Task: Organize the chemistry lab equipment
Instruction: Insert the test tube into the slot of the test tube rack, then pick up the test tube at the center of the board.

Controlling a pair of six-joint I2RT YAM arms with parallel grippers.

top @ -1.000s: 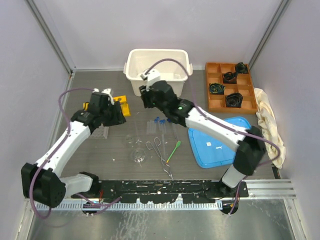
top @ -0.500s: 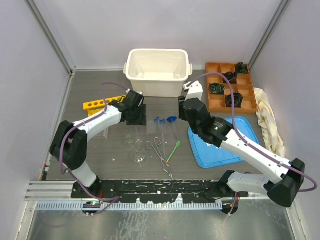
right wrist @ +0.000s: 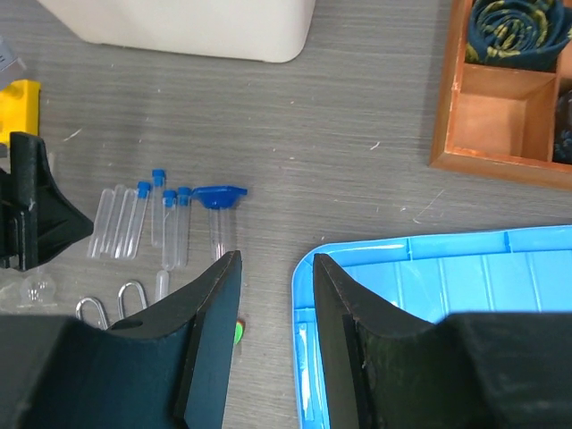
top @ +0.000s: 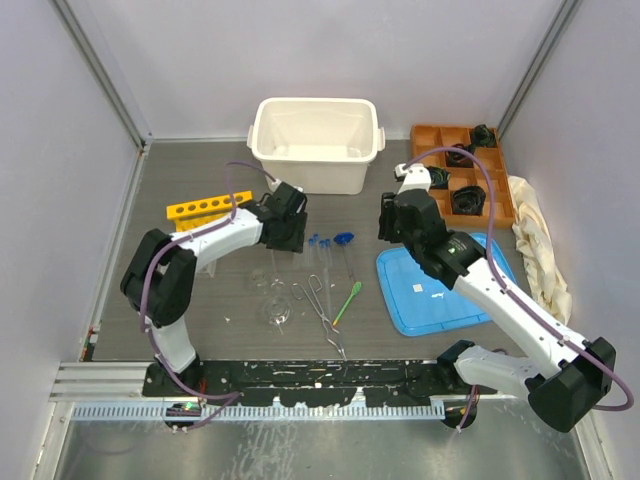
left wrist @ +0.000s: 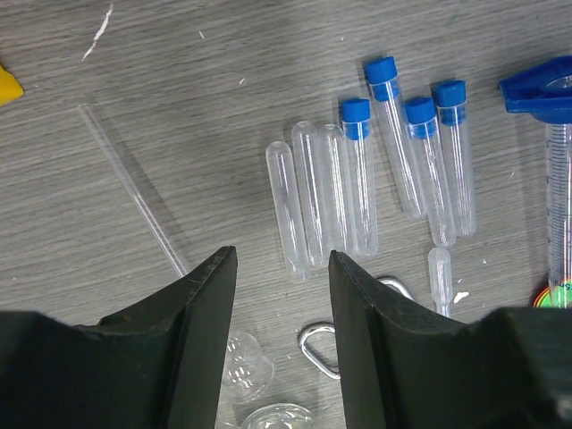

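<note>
Two grippers part-open, empty | left gripper [top: 285, 236] moved from rack [top: 205, 207] to centre, over tubes [left wrist: 393, 134] | right gripper [top: 392, 226] moved from bin [top: 315, 172] to right-centre, by tray [top: 440, 300]

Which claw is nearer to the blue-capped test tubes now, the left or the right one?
Left. The left claw hangs just beside the blue-capped test tubes; the right claw is farther off on their other side, near the blue tray's corner.
</note>
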